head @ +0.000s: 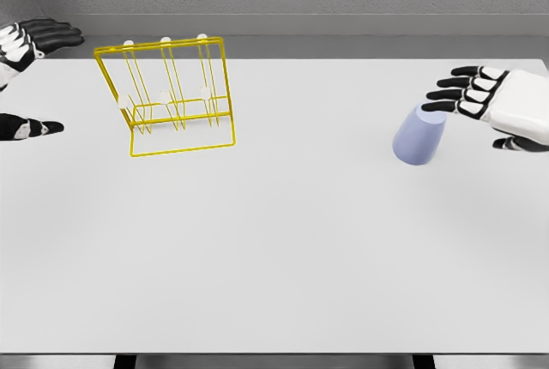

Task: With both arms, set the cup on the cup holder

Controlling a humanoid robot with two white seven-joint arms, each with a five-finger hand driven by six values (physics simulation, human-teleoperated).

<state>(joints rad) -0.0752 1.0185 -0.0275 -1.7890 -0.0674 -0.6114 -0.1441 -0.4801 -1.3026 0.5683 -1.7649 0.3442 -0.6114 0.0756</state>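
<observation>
Lavender cup [421, 135] right of centre on the white table [283, 257], standing upside down. Right hand [502, 105] at the right edge — fingers spread, tips just beside the cup's top, gripping nothing. Yellow wire cup holder [176, 99] upper left, upright. Left hand [26, 51] at the left edge — fingers spread, empty.

One pale lavender plastic cup [421, 136]; one yellow wire cup holder [171, 94], carrying three upright prongs with white tips (a lower row of three white knobs shows too); two white-and-black five-finger hands, left hand [21, 51] and right hand [502, 105]; one white flat table [274, 257].
</observation>
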